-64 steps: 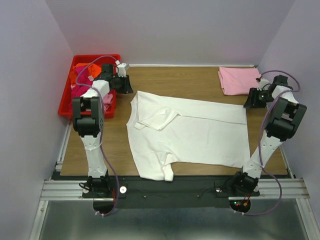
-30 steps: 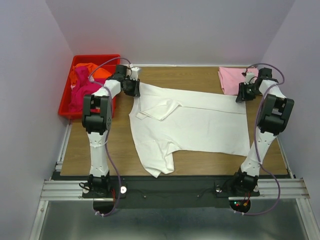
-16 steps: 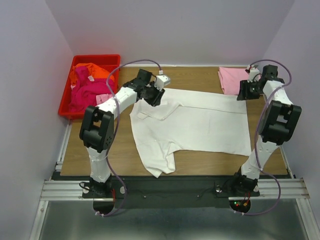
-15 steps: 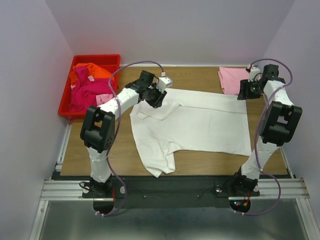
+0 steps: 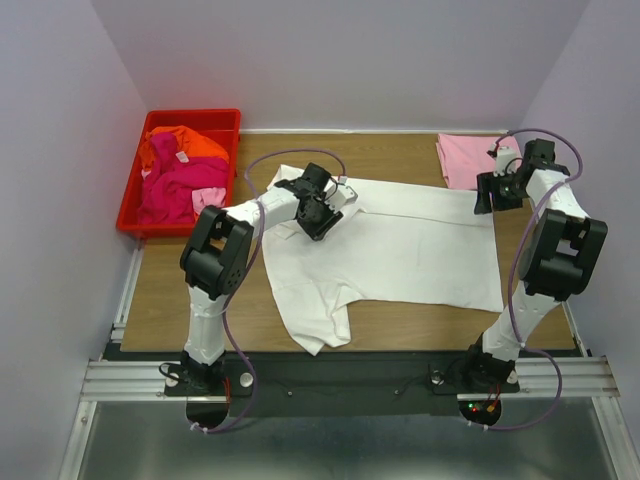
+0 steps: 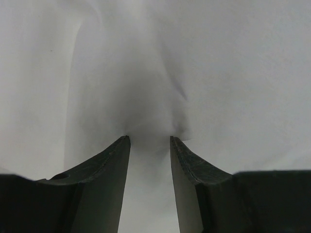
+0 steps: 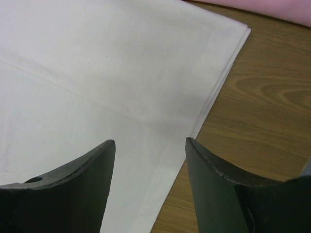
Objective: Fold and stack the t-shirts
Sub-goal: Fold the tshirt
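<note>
The white shirt (image 5: 400, 250) is looking like soft matt cloth, smooth apart from faint creases, with a stitched hem showing along its edge. Under it, the table (image 5: 400, 160) is showing brown wood grain with a low satin sheen. Beyond the white shirt's far right corner, the pink shirt (image 5: 465, 160) is lying as smooth matt cloth. Left of the white shirt, the red bin (image 5: 195, 114) is gleaming as glossy plastic, holding a crumpled orange shirt (image 5: 185, 145) and a magenta shirt (image 5: 180, 185), both matt cloth. The left gripper (image 6: 149, 140) and the right gripper (image 7: 149, 143) are showing matt black plastic fingers, slightly grainy. Nearer than the white shirt, a rail (image 5: 125, 378) is shining as brushed metal.
</note>
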Robot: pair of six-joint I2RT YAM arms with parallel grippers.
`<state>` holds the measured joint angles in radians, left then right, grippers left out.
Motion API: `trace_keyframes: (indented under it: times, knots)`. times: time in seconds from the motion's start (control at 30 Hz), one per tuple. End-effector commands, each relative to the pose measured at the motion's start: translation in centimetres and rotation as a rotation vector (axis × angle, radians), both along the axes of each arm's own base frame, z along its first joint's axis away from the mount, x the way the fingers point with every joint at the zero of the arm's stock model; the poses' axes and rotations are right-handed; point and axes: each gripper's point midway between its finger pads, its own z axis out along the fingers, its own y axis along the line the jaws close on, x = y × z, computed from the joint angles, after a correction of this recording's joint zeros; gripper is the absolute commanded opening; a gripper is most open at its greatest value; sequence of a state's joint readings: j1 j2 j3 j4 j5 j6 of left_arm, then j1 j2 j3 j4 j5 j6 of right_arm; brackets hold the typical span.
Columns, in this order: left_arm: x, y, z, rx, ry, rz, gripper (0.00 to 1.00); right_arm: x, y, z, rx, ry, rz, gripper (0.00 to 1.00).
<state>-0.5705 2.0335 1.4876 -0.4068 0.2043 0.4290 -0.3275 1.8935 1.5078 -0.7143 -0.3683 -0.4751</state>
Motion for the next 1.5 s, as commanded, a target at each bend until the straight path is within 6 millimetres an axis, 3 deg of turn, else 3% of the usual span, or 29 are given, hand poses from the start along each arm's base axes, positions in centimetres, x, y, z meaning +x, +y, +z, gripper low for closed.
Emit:
trace_keyframes:
  times: [0.0,0.43,0.93,1.03,1.27,1.37,1.47]
  knots:
    - [0.0,-0.9,1.6,-0.001,-0.031,-0.043,0.5,0.5,-0.7,1.2,-0.033,-0.038,0.004,0.66]
    - [-0.8,-2.6,2.5,-0.059,-0.01,-0.083,0.49,0.2,-0.8,0.5,-0.04,-0.021,0.011,0.65]
    - [-1.8,-3.0,1.3,-0.045,0.025,-0.104,0.47,0.0,-0.9,-0.4,-0.042,0.001,0.015,0.65]
    - [-1.4,-3.0,1.4,-0.044,0.012,-0.096,0.39,0.0,-1.0,-0.4,-0.046,0.0,0.015,0.65]
    - [-1.2,-3.5,2.7,-0.064,0.003,-0.09,0.06,-0.3,-0.8,-0.3,-0.045,-0.001,0.024,0.65]
    - [-1.5,-3.7,3.2,-0.079,0.007,-0.095,0.0,-0.3,-0.9,-0.5,-0.047,0.002,0.024,0.65]
    - [-2.0,-3.9,4.0,-0.107,0.02,-0.096,0.0,-0.3,-0.9,-0.5,-0.046,0.002,0.025,0.65]
